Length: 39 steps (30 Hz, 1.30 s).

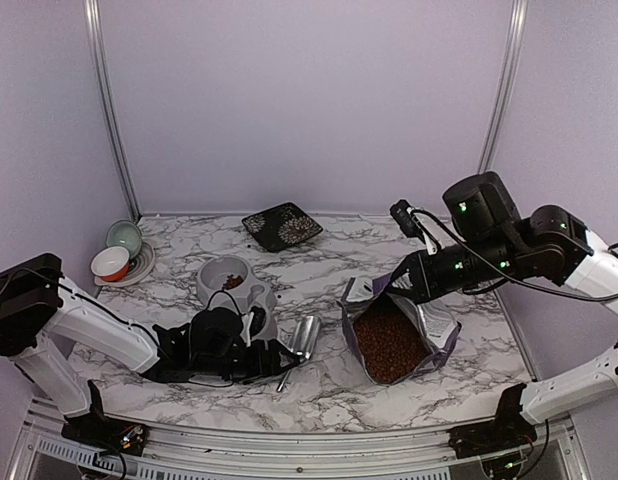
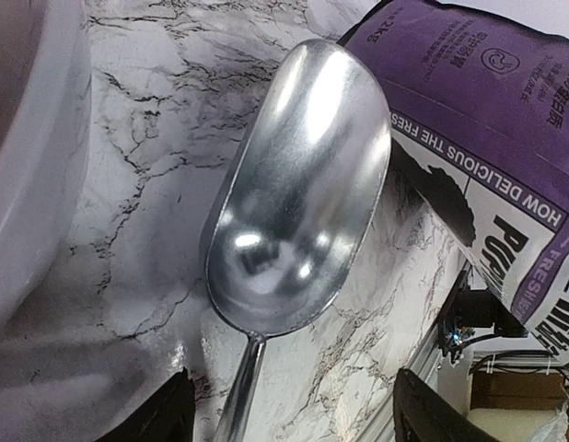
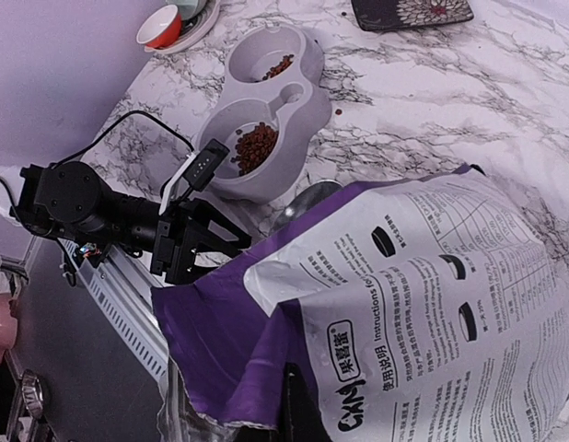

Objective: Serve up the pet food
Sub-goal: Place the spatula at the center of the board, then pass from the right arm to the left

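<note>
The purple-and-white bag (image 1: 429, 322) lies open on the marble table, with a heap of reddish-brown pet food (image 1: 389, 345) showing inside it. My right gripper (image 1: 407, 283) is shut on the bag's far rim; in the right wrist view one dark finger (image 3: 307, 410) shows under the folded bag (image 3: 423, 313). The metal scoop (image 2: 294, 193) lies empty on the table beside the bag (image 2: 487, 129). My left gripper (image 2: 294, 419) is open, with the scoop's handle (image 2: 237, 396) between its fingers, untouched. The grey double bowl (image 3: 303, 101) holds pet food in both wells (image 3: 255, 145).
A dark patterned plate (image 1: 282, 225) lies at the back centre. A green bowl (image 1: 124, 237) and a red-and-white bowl (image 1: 111, 263) sit on a saucer at the far left. The table's front edge (image 1: 319, 425) runs just beyond the scoop's handle.
</note>
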Available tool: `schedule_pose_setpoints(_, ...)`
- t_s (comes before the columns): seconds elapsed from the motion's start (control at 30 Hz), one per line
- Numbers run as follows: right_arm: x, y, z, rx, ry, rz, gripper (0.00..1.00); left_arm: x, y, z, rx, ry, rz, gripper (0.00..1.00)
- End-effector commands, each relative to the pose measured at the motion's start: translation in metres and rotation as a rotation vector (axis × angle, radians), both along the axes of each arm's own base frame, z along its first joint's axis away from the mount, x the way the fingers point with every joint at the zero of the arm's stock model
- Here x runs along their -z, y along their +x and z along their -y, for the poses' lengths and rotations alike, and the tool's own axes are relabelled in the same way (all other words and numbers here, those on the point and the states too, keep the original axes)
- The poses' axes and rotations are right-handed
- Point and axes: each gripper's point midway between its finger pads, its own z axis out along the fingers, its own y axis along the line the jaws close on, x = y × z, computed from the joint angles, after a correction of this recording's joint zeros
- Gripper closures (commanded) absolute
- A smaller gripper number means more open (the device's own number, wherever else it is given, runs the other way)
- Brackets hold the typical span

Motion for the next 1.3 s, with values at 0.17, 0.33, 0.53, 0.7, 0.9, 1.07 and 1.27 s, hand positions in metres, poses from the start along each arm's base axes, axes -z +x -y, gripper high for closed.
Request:
schedule_pose_setpoints(0.17,-0.115,-0.014,0.008,-0.062,0.244,0.208,1.00,-0.032,0.000,0.002,0.044,-0.020,0.103,0.23)
schedule_pose_setpoints(0.33,-0.108,-0.009,0.018,-0.033,0.210,0.235,1.00,-0.061,0.002,0.010,0.131,0.002,0.222,0.22)
schedule_pose_setpoints(0.53,-0.101,-0.003,0.018,-0.058,0.147,0.302,1.00,-0.121,0.005,0.011,0.288,0.100,0.490,0.22)
schedule_pose_setpoints(0.7,-0.102,-0.004,0.010,-0.120,0.144,0.341,1.00,-0.169,0.000,0.012,0.423,0.152,0.668,0.22)
schedule_pose_setpoints(0.9,-0.092,-0.005,0.000,-0.169,0.125,0.335,1.00,-0.215,-0.027,0.014,0.609,0.053,0.923,0.21)
schedule_pose_setpoints(1.07,-0.088,-0.005,0.001,-0.164,0.118,0.331,1.00,-0.244,-0.046,0.018,0.716,-0.043,1.067,0.22)
schedule_pose_setpoints(1.27,-0.084,-0.010,0.002,-0.177,0.135,0.320,1.00,-0.249,-0.063,0.020,0.854,-0.080,1.271,0.29)
